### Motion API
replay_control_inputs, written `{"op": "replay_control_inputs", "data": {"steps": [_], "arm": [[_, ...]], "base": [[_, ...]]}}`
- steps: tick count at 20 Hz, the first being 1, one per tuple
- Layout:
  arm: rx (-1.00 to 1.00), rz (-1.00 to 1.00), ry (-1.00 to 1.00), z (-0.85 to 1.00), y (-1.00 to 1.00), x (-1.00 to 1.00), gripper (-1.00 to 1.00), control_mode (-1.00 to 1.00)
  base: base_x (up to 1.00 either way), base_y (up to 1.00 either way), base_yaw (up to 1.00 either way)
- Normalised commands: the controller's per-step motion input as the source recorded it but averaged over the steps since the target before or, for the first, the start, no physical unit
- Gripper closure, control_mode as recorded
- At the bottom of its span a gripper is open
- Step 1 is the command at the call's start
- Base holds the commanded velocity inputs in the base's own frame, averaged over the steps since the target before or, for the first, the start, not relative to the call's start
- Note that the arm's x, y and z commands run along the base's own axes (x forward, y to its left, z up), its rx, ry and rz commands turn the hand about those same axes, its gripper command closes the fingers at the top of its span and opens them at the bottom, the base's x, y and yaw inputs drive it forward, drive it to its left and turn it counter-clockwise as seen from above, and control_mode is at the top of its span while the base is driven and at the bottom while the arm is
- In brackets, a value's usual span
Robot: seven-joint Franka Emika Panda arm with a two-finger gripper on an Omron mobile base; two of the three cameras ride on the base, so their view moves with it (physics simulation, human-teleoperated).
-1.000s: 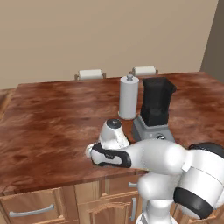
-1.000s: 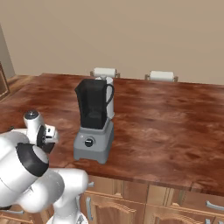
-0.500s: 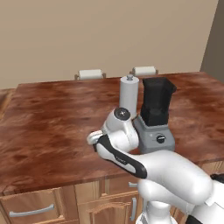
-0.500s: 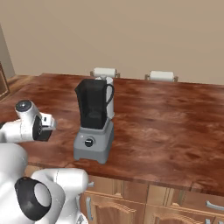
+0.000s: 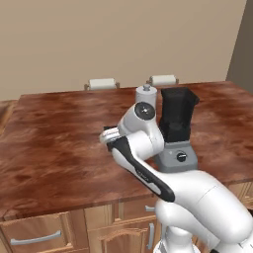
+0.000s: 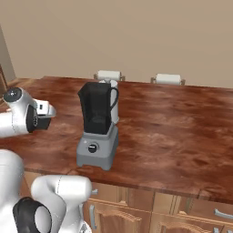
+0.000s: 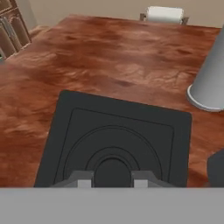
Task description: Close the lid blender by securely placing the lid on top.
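Note:
The lid (image 7: 114, 135), a flat black square plate with a round raised centre, lies close under the hand camera. It is held above the wooden counter (image 7: 109, 57). My gripper (image 7: 113, 180) is shut on the lid, with one finger on each side of the raised centre. The gripper (image 5: 108, 133) hovers over the counter to the left of the blender (image 5: 177, 126), and the lid is hard to make out there. The blender (image 6: 97, 122) has a grey base with a black knob, and its tall black jar is open at the top. In the right base view the gripper (image 6: 44, 117) is well left of the jar.
A white upright cylinder (image 5: 147, 97) stands just behind and left of the jar, close to my hand's right (image 7: 211, 78). Two chair backs (image 5: 102, 83) (image 5: 163, 79) rise past the counter's far edge. Bare counter stretches left of the arm. A wooden cabinet (image 7: 11, 30) stands at far left.
The arm has risen and stretched forward over the counter. The hand has climbed from low near the front edge to about jar height, left of the blender. The blender has stayed put.

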Motion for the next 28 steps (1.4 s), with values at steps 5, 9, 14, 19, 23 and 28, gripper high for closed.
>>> {"op": "replay_control_inputs", "data": {"steps": [5,9,14,19,23,28], "arm": [[-0.02,-0.03,-0.23,1.00,-0.05,-0.16,1.00,-1.00],[-0.01,-0.05,-0.17,0.99,-0.17,-0.11,1.00,-1.00],[0.00,-0.04,-0.11,0.97,-0.34,-0.01,1.00,-1.00],[0.00,-0.01,-0.02,0.82,-0.41,0.00,1.00,-1.00],[0.00,0.00,0.00,0.43,-0.59,-0.04,1.00,-1.00],[0.00,0.00,0.00,0.18,-0.70,-0.15,1.00,-1.00]], "base": [[0.00,0.00,0.00],[0.00,0.00,0.00],[0.00,0.00,0.00],[0.00,0.00,0.00],[0.00,0.00,0.00],[0.00,0.00,0.00]]}}
